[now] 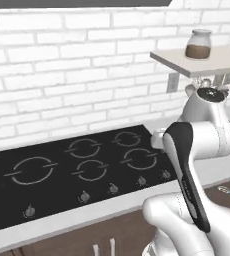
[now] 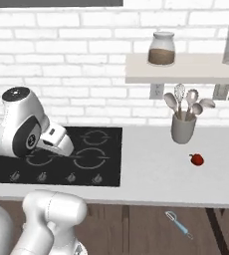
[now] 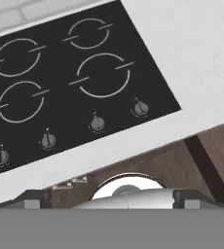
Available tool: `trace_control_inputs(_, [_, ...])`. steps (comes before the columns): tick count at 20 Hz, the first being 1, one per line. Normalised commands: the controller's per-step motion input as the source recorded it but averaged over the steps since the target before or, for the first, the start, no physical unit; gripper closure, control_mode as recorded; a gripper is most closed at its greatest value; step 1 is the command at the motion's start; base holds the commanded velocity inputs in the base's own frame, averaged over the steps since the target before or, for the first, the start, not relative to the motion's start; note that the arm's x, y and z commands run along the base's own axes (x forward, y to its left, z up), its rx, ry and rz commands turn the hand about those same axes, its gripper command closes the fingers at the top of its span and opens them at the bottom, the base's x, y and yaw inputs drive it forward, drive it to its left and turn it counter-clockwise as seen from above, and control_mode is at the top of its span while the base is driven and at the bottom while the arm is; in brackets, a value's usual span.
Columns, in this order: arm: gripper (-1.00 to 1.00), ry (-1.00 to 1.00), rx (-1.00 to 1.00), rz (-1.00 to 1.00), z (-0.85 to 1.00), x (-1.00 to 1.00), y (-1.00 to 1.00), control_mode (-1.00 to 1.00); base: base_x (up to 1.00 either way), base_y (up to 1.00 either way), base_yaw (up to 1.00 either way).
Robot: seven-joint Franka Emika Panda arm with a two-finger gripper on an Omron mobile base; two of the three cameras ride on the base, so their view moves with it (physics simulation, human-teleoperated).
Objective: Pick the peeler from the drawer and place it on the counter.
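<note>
Pincer tips point(image 3: 111, 199) rise as two small dark stubs at 7 and 5 o'clock in the hand view, far apart, the gripper wide open; nothing shows between them. Its camera looks down on the black cooktop point(image 3: 70, 82) and the pale worktop point(image 3: 196, 63).

By my judgement the task has barely begun. In the right base view the peeler point(image 2: 178, 224) lies in the open brown drawer point(image 2: 151, 224), at 5 o'clock below the worktop edge, well apart from the arm.

Most of the drawer is hidden.
</note>
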Motion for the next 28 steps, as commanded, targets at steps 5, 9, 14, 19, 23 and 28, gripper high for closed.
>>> trace_control_inputs(5, [-1.00,0.00,0.00,0.00,0.00,0.00,0.00,1.00,0.02,0.27,-0.68])
trace_control_inputs(9, [-1.00,0.00,0.00,0.00,0.00,0.00,0.00,1.00,0.01,0.00,-0.75])
trace_control_inputs(14, [-1.00,0.00,0.00,0.00,0.00,0.00,0.00,1.00,0.02,-0.06,-0.86])
trace_control_inputs(19, [-1.00,0.00,0.00,0.00,0.00,0.00,0.00,1.00,0.42,0.09,-0.67])
trace_control_inputs(23, [-1.00,0.19,0.00,-0.24,-0.48,0.80,-0.27,-1.00,0.00,0.00,0.00])
trace_control_inputs(28, [-1.00,0.31,0.03,-0.09,-0.62,0.67,-0.98,-1.00,0.00,0.00,0.00])
